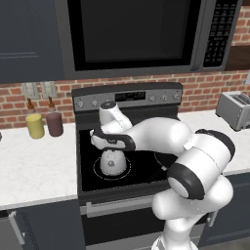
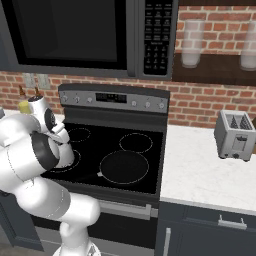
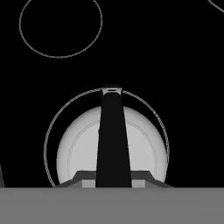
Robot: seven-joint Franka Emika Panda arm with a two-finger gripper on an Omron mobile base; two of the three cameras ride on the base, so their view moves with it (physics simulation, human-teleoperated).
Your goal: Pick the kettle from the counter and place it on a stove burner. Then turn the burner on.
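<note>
The pale silver-white kettle [image 1: 113, 163] stands inside the front-left ring of the black glass stove [image 1: 146, 168]. My gripper [image 1: 113, 148] points straight down right over it, with the hand touching its top. In the hand view the kettle's dome [image 3: 78, 148] lies within the burner ring, and its dark handle [image 3: 113, 140] runs up the middle. The gripper [image 3: 113, 181] straddles that handle, a finger tight against each side, shut on it. The arm hides part of the kettle in the right base view. White counter [image 1: 34, 168] lies to the left of the stove.
A yellow bottle [image 1: 35, 125] and a maroon bottle [image 1: 54, 123] stand at the back of the left counter. A toaster [image 2: 234, 134] sits on the right counter. The stove's grey back panel with knobs [image 1: 128, 99] is behind the burners, and a microwave [image 1: 132, 34] hangs overhead.
</note>
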